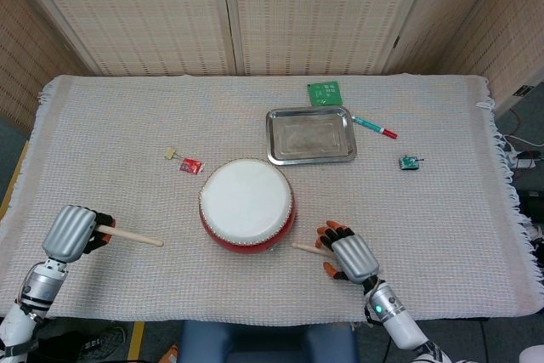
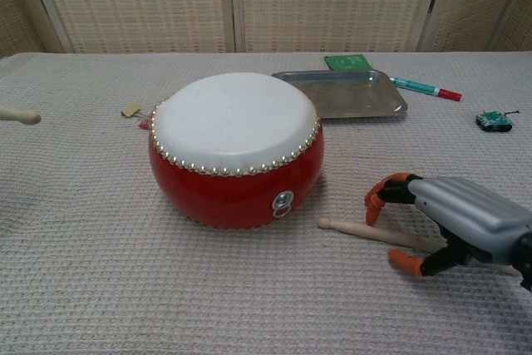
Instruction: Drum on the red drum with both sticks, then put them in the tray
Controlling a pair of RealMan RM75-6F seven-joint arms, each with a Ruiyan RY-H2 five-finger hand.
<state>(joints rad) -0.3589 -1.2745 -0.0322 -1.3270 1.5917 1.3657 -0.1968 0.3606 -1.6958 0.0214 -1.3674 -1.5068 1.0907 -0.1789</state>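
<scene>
— Chest view first: what is closest?

— The right hand point(image 2: 453, 226). It sits over a wooden stick point(image 2: 353, 228) that lies flat on the cloth. Its orange fingertips point(image 2: 376, 199) curl down on both sides of the stick, but I cannot tell if they grip it.

— And the left hand?

— From the head view, the left hand point(image 1: 72, 233) is at the near left edge of the table. Its fingers are closed around the other stick point(image 1: 132, 235), which points toward the red drum point(image 1: 247, 204).

— Where is the drum?

— In the middle, standing on the cloth, white top up. The loose stick's tip is just beside its right side.

— What is behind it?

— The metal tray point(image 1: 310, 134), a bit to the right. Past the tray is a green card point(image 1: 324, 92), and right of the tray a marker pen point(image 1: 374, 127). A small green toy point(image 1: 410, 161) is farther right, and a little red packet point(image 1: 190, 166) is left of the drum.
</scene>
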